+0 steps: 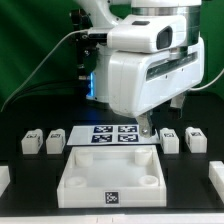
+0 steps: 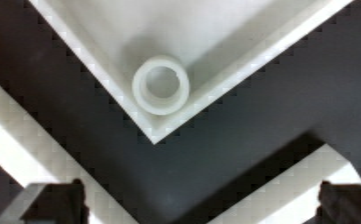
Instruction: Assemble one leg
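Note:
The large white square tray-like piece (image 1: 110,176) lies at the front middle of the table. In the wrist view one of its corners (image 2: 230,45) shows, with a round ring-shaped socket (image 2: 161,83) in it. Several small white legs with marker tags stand in a row: two on the exterior view's left (image 1: 32,141) (image 1: 57,140) and two on its right (image 1: 170,138) (image 1: 195,140). My gripper (image 1: 150,130) hangs by the tray's front right corner. In the wrist view the gripper (image 2: 198,205) is open, its fingertips (image 2: 56,203) wide apart with nothing between them. No leg shows in the wrist view.
The marker board (image 1: 113,133) lies flat behind the tray. More white parts sit at the exterior view's left edge (image 1: 4,178) and right edge (image 1: 216,177). The arm's big white body (image 1: 150,65) hides the back right of the table.

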Robot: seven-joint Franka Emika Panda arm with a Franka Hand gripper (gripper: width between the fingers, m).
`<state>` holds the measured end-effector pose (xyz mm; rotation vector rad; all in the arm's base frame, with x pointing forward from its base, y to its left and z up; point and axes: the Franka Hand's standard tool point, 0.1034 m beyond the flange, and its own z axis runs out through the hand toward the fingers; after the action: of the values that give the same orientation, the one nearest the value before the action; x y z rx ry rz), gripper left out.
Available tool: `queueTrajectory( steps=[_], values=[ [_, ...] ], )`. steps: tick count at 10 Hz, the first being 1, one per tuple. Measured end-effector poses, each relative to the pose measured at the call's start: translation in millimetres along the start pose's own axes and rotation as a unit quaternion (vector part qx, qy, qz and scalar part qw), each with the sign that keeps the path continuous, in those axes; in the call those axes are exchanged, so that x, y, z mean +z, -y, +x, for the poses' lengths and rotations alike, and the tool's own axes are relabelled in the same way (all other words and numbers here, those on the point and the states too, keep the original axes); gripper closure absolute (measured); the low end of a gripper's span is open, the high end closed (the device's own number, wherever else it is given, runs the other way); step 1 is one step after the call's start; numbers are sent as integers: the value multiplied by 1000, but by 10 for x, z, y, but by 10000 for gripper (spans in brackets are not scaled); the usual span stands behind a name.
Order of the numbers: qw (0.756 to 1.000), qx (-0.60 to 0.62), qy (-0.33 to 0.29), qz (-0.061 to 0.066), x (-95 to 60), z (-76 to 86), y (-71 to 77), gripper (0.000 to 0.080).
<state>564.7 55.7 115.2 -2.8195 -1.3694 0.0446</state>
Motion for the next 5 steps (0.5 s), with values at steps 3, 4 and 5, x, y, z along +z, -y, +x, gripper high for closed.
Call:
queueTrajectory(
  steps=[3, 4, 5],
  values=[
    [1000, 0, 0, 0, 1, 0, 0, 150],
    [1000, 0, 0, 0, 2, 0, 1, 150],
    [1000, 0, 0, 0, 2, 0, 1, 150]
  ],
)
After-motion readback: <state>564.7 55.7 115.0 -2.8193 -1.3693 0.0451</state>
